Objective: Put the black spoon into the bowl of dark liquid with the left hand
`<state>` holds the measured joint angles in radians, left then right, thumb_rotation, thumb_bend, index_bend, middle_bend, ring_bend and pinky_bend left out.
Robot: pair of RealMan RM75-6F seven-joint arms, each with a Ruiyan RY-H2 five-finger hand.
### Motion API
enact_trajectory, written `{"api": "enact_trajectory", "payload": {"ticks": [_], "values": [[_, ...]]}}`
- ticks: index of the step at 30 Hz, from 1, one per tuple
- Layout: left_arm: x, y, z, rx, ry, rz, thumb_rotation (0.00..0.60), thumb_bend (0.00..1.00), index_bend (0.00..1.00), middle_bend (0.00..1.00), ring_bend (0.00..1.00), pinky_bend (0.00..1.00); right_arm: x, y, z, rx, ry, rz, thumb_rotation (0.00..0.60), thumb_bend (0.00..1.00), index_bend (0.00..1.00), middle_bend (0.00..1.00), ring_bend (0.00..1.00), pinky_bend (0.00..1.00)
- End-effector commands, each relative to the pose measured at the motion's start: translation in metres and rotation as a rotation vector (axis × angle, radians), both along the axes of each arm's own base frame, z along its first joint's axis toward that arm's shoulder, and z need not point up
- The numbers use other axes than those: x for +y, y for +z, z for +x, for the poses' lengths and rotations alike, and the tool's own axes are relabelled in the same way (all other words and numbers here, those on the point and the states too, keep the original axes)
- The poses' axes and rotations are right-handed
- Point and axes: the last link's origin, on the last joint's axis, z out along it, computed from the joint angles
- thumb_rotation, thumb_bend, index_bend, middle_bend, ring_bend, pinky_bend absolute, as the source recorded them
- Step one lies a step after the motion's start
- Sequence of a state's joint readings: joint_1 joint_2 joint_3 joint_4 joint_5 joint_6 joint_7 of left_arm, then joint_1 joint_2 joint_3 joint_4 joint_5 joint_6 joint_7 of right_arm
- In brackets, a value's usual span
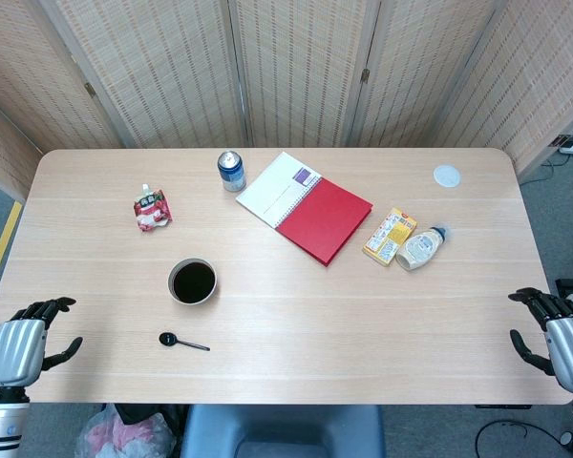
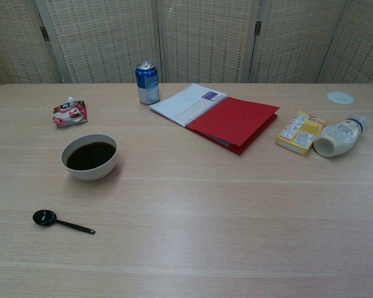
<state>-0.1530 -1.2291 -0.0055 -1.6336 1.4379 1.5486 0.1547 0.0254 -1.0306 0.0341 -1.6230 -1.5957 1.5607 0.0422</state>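
The black spoon (image 1: 181, 342) (image 2: 61, 222) lies flat on the table near the front edge, its round end to the left. Just behind it stands the pale bowl of dark liquid (image 1: 192, 281) (image 2: 89, 156). My left hand (image 1: 24, 342) hovers at the table's front left corner, well left of the spoon, fingers apart and holding nothing. At the front right corner my right hand (image 1: 557, 334) is likewise open and empty. The chest view shows neither hand.
A blue can (image 1: 231, 171) stands at the back. A red and white pouch (image 1: 152, 210) lies behind the bowl. An open red notebook (image 1: 306, 205) sits mid-table, with a yellow box (image 1: 390, 236), a lying bottle (image 1: 419, 248) and a white lid (image 1: 447, 176) to the right.
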Motion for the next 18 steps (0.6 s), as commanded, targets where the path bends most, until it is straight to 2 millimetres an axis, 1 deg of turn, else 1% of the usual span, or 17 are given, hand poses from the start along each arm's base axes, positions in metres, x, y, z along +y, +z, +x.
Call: {"api": "enact_trajectory", "payload": {"ticks": [1, 4, 11, 18], "values": [[0.0, -0.001, 0.0, -0.004, 0.005, -0.001, 0.6, 0.26, 0.34, 0.42, 0.36, 0.45, 0.0, 0.0, 0.0, 0.0, 0.0, 0.0, 0.6, 0.3, 0.3, 0.27, 0.32, 0.34], [-0.001, -0.001, 0.0, -0.002, 0.005, -0.002, 0.6, 0.26, 0.34, 0.42, 0.36, 0.43, 0.0, 0.0, 0.0, 0.0, -0.001, -0.001, 0.6, 0.3, 0.3, 0.27, 0.32, 0.35], [0.0, 0.0, 0.007, -0.016, -0.03, -0.002, 0.6, 0.26, 0.34, 0.42, 0.36, 0.43, -0.001, 0.0, 0.001, -0.003, 0.006, 0.001, 0.6, 0.3, 0.3, 0.27, 0.32, 0.35], [0.009, -0.004, 0.02, 0.015, -0.107, -0.017, 0.6, 0.26, 0.35, 0.42, 0.36, 0.43, -0.005, 0.001, 0.002, -0.002, 0.015, 0.003, 0.6, 0.3, 0.3, 0.27, 0.32, 0.35]]}}
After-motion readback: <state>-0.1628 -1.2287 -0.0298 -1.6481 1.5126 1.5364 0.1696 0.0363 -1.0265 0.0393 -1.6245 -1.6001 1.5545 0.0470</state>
